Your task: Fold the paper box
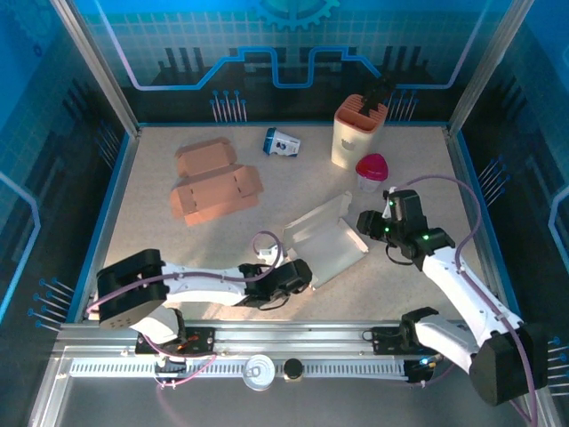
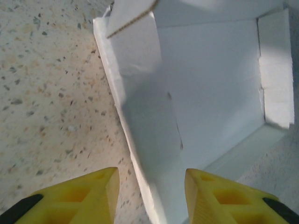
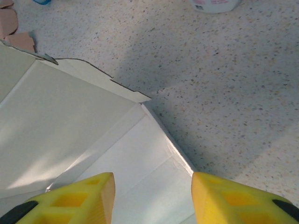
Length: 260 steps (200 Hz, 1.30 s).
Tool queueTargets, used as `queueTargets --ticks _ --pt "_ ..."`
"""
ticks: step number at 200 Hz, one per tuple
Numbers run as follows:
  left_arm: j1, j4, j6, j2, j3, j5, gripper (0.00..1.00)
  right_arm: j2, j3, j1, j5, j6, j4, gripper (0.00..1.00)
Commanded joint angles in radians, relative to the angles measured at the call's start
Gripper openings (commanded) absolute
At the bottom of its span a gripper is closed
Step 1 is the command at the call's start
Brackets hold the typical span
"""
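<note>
The white paper box [image 1: 327, 242] is lying half-folded between our grippers. We are straddling its side wall with our left gripper [image 2: 150, 198], fingers spread, while our right gripper [image 3: 153, 200] is hovering spread over a box corner.

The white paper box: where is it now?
In the top view, the white paper box lies centre-front, between the left pincer and the right pincer.
</note>
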Motion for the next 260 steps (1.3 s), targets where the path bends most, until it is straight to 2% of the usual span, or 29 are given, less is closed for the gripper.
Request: queueTargets --ticks 1,18,48,68,78,110,126,178,207,236,260 --pt "0.025 0.012 -0.021 0.045 0.040 0.017 0.39 -0.020 -0.024 -0.014 -0.042 -0.009 0.043 0.46" --pt "0.043 0.013 -0.016 0.075 0.052 0.022 0.38 -0.034 -0.034 -0.013 -0.050 -0.005 0.048 0.45" --pt "0.059 -0.005 0.007 0.144 0.090 0.038 0.27 -0.043 -0.044 -0.014 -0.051 -0.002 0.044 0.44" --pt "0.058 -0.036 0.015 0.165 0.096 0.027 0.11 -0.041 -0.052 -0.014 -0.051 -0.005 0.043 0.43" --pt "0.058 -0.067 0.022 0.170 0.104 0.025 0.07 -0.041 -0.057 -0.013 -0.049 -0.004 0.042 0.42" --pt "0.058 -0.245 0.075 0.161 0.143 -0.013 0.05 -0.035 -0.065 0.001 -0.019 -0.016 0.021 0.41" --pt "0.062 -0.361 0.137 0.159 0.181 -0.038 0.00 -0.020 -0.075 0.025 -0.011 -0.011 0.005 0.39" --pt "0.082 -0.715 0.314 0.220 0.340 -0.141 0.00 0.020 -0.161 0.231 0.113 0.078 0.037 0.40" --pt "0.094 -0.791 0.393 0.271 0.405 -0.170 0.00 0.046 -0.211 0.325 0.177 0.125 0.086 0.41" --pt "0.107 -0.852 0.434 0.331 0.470 -0.185 0.00 0.142 -0.214 0.333 0.166 0.130 0.143 0.40" --pt "0.111 -0.883 0.459 0.370 0.508 -0.193 0.00 0.162 -0.209 0.346 0.166 0.136 0.169 0.40"
